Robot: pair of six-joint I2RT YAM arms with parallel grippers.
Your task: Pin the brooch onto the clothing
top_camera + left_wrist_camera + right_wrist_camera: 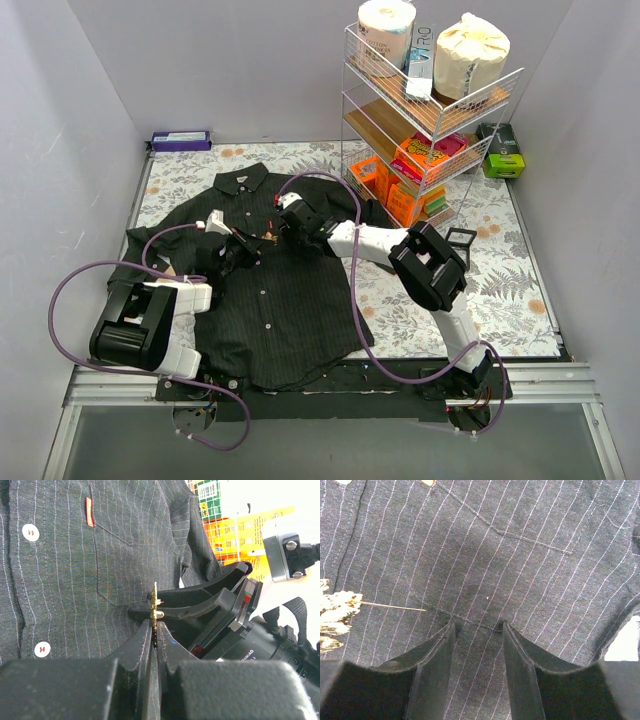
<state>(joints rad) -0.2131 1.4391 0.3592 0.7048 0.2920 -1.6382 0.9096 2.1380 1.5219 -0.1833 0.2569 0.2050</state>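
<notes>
Black pinstriped cloth fills both wrist views, and in the overhead frame we see the shirt spread flat at centre-left on the leaf-patterned desk, collar toward the top. Low in the middle of the left wrist view, the left gripper has its jaws pinched tight on the golden brooch, held edge-on by the chest pocket, below and right of the red label. The right gripper rests its tips on the shirt, jaws parted and gripping nothing, with the brooch and its bare pin at that frame's left edge.
</notes>
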